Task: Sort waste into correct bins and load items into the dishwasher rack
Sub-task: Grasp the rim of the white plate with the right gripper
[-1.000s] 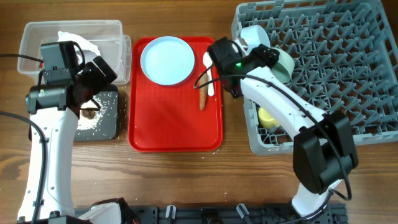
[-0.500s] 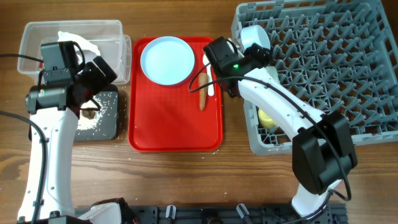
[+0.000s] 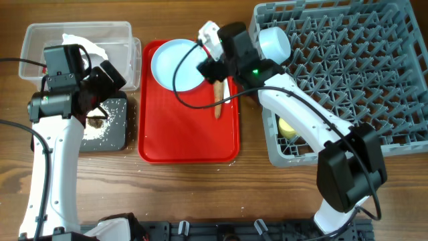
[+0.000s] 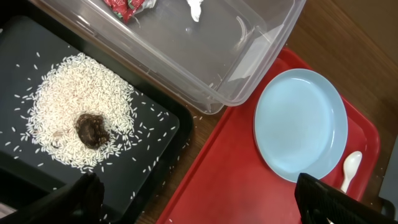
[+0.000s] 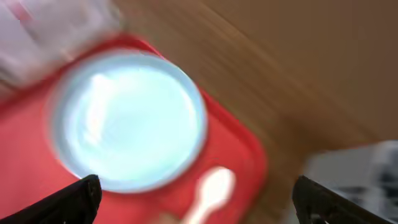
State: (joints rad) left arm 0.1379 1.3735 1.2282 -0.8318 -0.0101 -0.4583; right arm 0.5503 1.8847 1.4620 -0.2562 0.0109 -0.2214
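Note:
The pale blue plate lies at the back of the red serving tray. My right gripper hovers open and empty over the plate's right edge; its blurred wrist view shows the plate and white spoon between the fingers. The brown stick lies by the spoon. My left gripper is open and empty above the black tray, which holds rice and the dark lump. The clear tub holds the red wrapper and tissue.
The grey rack fills the right side, with an upturned bowl at its back left corner and the yellow cup at its front left. Loose rice grains lie on the wood between the black tray and the red tray.
My right gripper has swung left from the rack's edge to above the red tray's back right, by the plate. The left arm has not moved.

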